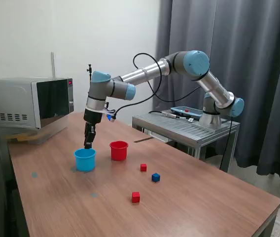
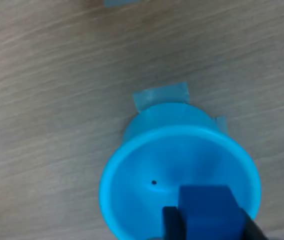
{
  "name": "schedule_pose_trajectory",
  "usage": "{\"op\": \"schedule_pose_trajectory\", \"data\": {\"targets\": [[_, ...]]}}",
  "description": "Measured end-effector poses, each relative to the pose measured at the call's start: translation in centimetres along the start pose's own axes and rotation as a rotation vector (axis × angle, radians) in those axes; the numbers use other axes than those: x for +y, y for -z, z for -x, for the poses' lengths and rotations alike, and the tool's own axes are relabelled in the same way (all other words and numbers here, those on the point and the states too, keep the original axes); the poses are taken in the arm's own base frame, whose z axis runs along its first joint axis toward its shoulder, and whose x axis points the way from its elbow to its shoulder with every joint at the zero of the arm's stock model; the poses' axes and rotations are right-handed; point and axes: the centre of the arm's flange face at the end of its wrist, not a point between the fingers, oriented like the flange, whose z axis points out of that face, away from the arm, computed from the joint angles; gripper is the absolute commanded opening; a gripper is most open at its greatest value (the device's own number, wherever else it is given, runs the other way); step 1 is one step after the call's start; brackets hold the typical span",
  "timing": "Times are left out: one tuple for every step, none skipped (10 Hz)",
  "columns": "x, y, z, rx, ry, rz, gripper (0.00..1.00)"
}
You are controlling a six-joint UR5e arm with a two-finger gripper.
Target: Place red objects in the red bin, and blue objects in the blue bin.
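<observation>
Nearest the exterior camera, on a brown wooden table (image 1: pixel 189 207), a small red cube (image 1: pixel 135 197) sits alone. A little farther back, a dark blue cube (image 1: pixel 156 177) and a second red cube (image 1: pixel 143 167) lie near each other but apart. None of these three touches a cup.

Behind them stand two small round cups, just beside each other. The red cup (image 1: pixel 119 150) is toward the exterior view's right, and the light blue cup (image 1: pixel 85 159) toward its left.

Directly above the light blue cup hangs the robot's gripper (image 1: pixel 88 143), pointing straight down, its tip just over the far part of the rim. The wrist view looks down into this cup (image 2: pixel 177 185), which appears empty, with bits of blue tape (image 2: pixel 161 95) on the table beside it. The gripper's dark fingers (image 2: pixel 171 225) are clamped on another dark blue cube (image 2: pixel 207 212), which shows over the cup's open mouth, toward one side, not the centre.

The relation that matters is vertical: the cup lies straight below the held cube, so letting go should drop it inside, though it is near enough the rim that a slight shift toward the centre may be safer.

Farther back, a microwave (image 1: pixel 29 102) stands at the exterior view's left, and the arm's base rests on a metal stand (image 1: pixel 184 127) before grey curtains (image 1: pixel 258 59).
</observation>
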Motion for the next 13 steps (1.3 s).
{"op": "schedule_pose_trajectory", "data": {"targets": [[0.0, 0.0, 0.0, 0.000, 0.000, 0.000, 1.00], [0.0, 0.0, 0.0, -0.001, 0.000, 0.001, 1.00], [0.0, 0.0, 0.0, -0.001, 0.000, 0.001, 1.00], [0.0, 0.0, 0.0, -0.001, 0.000, 0.002, 1.00], [0.0, 0.0, 0.0, -0.001, -0.001, 0.003, 1.00], [-0.1, 0.2, -0.2, -0.003, -0.001, 0.004, 1.00], [-0.6, 1.3, -0.6, -0.004, 0.003, 0.005, 1.00], [-1.7, 3.2, -1.2, -0.005, 0.010, 0.002, 1.00], [-3.7, 4.9, -2.9, -0.003, 0.037, -0.016, 1.00], [-6.3, 5.9, -5.2, -0.002, 0.077, -0.052, 1.00], [-8.7, 6.6, -7.7, 0.001, 0.121, -0.085, 1.00], [-10.8, 7.2, -10.1, 0.007, 0.174, -0.106, 1.00], [-12.5, 7.8, -12.3, 0.015, 0.231, -0.123, 1.00]]}}
